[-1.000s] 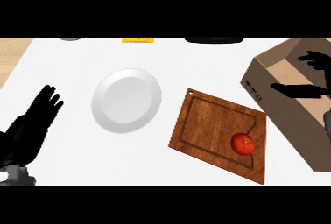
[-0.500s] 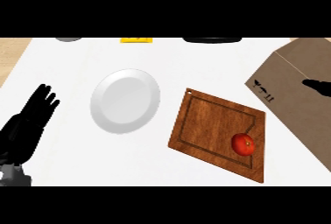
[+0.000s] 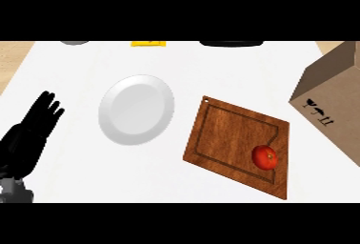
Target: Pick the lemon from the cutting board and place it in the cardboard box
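A wooden cutting board (image 3: 225, 138) lies right of centre on the white counter. On its right part sits a round red fruit (image 3: 265, 157) that looks like a tomato; no lemon shows anywhere. The cardboard box (image 3: 337, 90) stands at the right edge, tilted, with a plain side and printed marks facing me and its opening hidden. My left hand (image 3: 32, 136) rests open at the far left with its fingers up, well away from the board. My right hand is out of view.
A white plate (image 3: 136, 109) lies between my left hand and the board. Along the far edge are a grey thing (image 3: 74, 42), a yellow thing (image 3: 148, 43) and a dark dish (image 3: 232, 43). A wooden strip borders the counter at the upper left.
The box has tipped, so its open top no longer shows and a closed side faces me. My right hand, earlier inside the box, has gone from view. The left hand barely moved.
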Tool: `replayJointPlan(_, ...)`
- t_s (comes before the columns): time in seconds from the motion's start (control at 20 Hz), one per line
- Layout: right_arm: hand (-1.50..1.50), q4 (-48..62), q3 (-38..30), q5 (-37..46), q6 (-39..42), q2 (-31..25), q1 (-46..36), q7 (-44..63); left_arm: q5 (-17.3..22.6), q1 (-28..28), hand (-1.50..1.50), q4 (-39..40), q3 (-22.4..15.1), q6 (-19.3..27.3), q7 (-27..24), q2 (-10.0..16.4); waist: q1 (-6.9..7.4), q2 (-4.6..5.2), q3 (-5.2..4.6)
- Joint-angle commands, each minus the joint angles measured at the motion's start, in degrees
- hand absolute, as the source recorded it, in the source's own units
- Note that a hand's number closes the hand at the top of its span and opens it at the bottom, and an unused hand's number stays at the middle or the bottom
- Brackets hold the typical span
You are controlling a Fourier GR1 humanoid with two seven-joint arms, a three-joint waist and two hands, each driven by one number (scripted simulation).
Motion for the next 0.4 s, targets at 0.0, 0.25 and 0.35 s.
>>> replayJointPlan(0.0, -1.5, 7.35, -3.03, -3.59, 5.9, -6.61, 3.87, -6.76, -0.12, -2.22, 0.0, -0.72, -0.31, 0.98, 2.35, -0.04, 0.16, 0.15, 0.11)
replayJointPlan(0.25, -1.5, 4.92, -2.12, -7.49, 8.35, -9.27, 5.45, -4.45, -1.58, -0.02, 0.0, -0.63, -1.46, 0.62, -0.09, -2.11, 0.19, 0.07, 0.07)
replayJointPlan(0.35, -1.5, 5.91, 0.03, -6.24, 5.81, -8.65, 5.17, -6.2, -2.16, -3.1, 0.0, 6.0, -0.02, -0.42, -2.97, -0.88, 0.11, 0.12, 0.05)
